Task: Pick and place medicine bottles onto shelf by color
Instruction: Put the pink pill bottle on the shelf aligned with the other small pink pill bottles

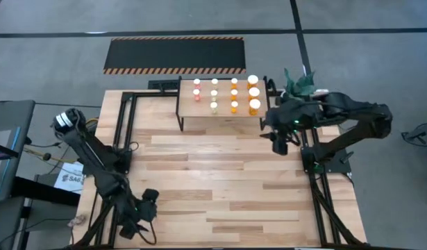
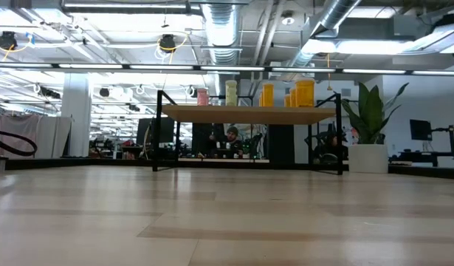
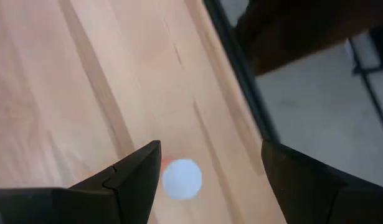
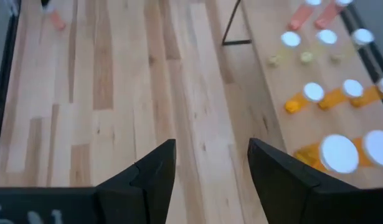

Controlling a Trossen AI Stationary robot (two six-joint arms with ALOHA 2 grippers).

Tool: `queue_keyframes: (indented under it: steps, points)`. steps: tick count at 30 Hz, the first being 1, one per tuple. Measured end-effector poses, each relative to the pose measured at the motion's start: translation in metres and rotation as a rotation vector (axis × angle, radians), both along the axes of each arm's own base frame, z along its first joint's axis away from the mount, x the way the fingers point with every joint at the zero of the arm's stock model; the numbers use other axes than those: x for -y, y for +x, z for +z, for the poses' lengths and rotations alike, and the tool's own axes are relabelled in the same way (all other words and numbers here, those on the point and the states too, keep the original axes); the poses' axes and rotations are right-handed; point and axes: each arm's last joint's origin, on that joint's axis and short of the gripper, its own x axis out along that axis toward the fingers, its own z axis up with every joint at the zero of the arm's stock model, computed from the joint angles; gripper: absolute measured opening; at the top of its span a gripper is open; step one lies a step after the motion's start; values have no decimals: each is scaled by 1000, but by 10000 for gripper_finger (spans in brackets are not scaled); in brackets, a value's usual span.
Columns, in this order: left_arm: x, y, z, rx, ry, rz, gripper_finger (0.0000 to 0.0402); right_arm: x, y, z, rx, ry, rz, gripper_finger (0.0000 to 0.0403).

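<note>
While bottles (image 1: 234, 94) sit on shelf (image 1: 223, 118), left gripper (image 3: 207, 180) hangs part open over a red bottle (image 3: 180, 178) far from shelf; right gripper (image 4: 210, 168) open, empty, beside shelf.

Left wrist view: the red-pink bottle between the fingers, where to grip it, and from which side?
From above, closing on the round body just under the white cap. The red-pink bottle seems upright, cap toward the camera, and the open left gripper hangs over it, a finger on either side. The right gripper waits by the shelf.
</note>
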Motion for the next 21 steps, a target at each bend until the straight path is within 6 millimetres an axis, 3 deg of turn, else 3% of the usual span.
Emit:
queue_keyframes:
  steps: [9, 21]
  points:
    - [11, 5, -29, -29, 134, -138, 263, -1, -28, -10, 160, 55, -81, 218]
    - [7, 1, -33, 9, 266, -240, 263, 0, -19, -24, 133, 56, -95, 216]
